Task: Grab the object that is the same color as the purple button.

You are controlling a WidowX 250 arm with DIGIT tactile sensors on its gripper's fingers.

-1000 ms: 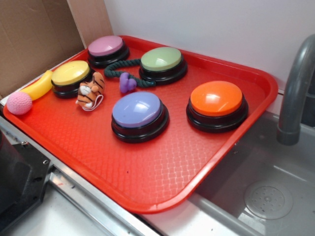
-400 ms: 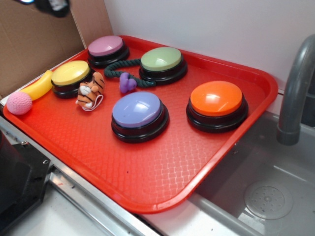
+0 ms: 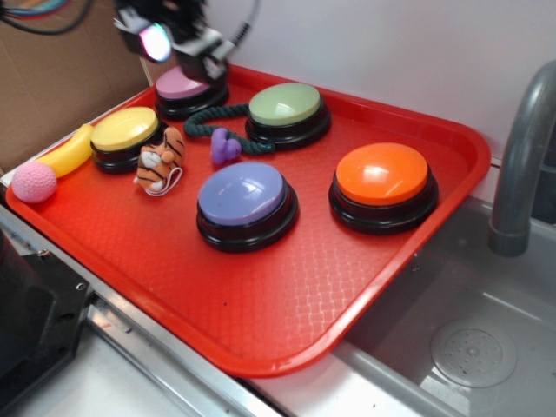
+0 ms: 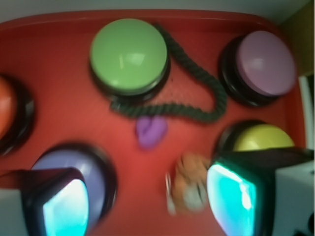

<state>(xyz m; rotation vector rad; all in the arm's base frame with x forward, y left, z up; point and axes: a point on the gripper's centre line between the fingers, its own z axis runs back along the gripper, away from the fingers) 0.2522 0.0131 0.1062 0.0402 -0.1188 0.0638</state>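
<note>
The small purple lumpy toy [image 3: 225, 146] lies on the red tray [image 3: 287, 295], against the dark green rope [image 3: 201, 122]. It also shows in the wrist view [image 4: 150, 132], ahead of the fingers. The purple button [image 3: 242, 195], lavender-blue on a black base, sits in front of it and shows at the wrist view's lower left [image 4: 98, 169]. My gripper [image 3: 178, 39] hangs high at the back left, above the mauve-pink button [image 3: 184, 84]. It is open and empty, fingers [image 4: 231, 199] wide apart.
On the tray are a green button [image 3: 287, 106], orange button [image 3: 382, 178], yellow button [image 3: 126, 130] and a small tiger toy [image 3: 159, 161]. A banana [image 3: 68, 152] and pink knitted ball [image 3: 34, 182] lie at the left edge. A grey faucet [image 3: 521, 165] and sink stand right.
The gripper has come into the exterior view from the top left and moved right and down, now above the mauve-pink button. Nothing on the tray has moved.
</note>
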